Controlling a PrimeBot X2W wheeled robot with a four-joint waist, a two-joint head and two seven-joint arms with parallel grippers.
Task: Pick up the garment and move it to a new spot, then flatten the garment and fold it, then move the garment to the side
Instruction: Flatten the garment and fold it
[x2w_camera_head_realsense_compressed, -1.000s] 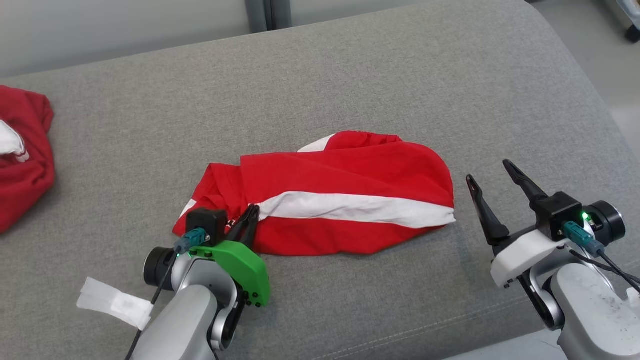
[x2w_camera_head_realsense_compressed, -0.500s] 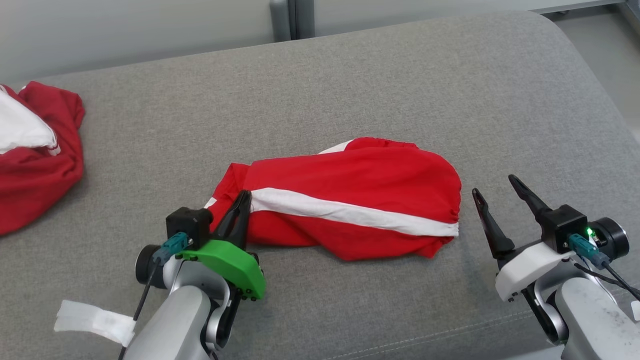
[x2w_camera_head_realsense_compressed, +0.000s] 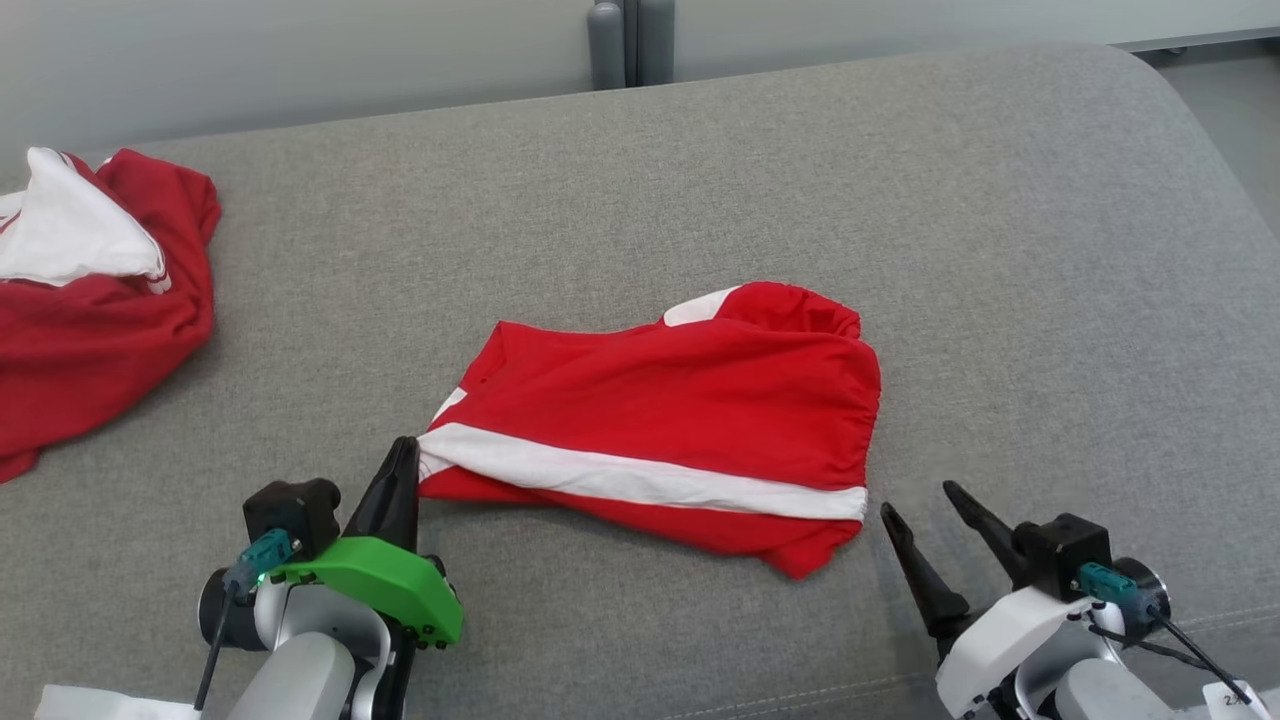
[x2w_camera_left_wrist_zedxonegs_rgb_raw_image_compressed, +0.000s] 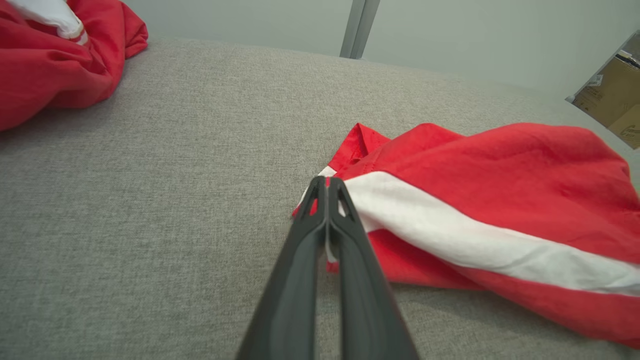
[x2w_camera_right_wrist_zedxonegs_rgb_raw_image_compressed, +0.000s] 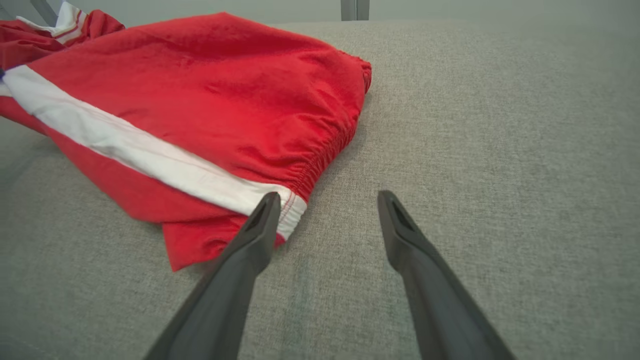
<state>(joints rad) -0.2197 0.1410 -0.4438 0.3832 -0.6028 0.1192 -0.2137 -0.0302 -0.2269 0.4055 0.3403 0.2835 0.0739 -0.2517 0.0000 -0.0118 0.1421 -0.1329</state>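
- Currently, my left hand (x2w_camera_head_realsense_compressed: 404, 450) is clenched on the left corner of the red garment (x2w_camera_head_realsense_compressed: 680, 400), pinching the cloth where its white stripe (x2w_camera_head_realsense_compressed: 640, 480) ends.
- My left wrist view shows that hand's two dark fingers (x2w_camera_left_wrist_zedxonegs_rgb_raw_image_compressed: 295, 280) pressed together, with red and white cloth between them.
- The garment lies rumpled near the middle of the grey cushion (x2w_camera_head_realsense_compressed: 950, 220), its gathered waistband (x2w_camera_head_realsense_compressed: 868, 420) toward my right.
- My right hand (x2w_camera_head_realsense_compressed: 918, 498) is released and empty, fingers spread, just beside the waistband end.
- A second red and white garment (x2w_camera_head_realsense_compressed: 90, 330) is bunched at the far left, well apart.
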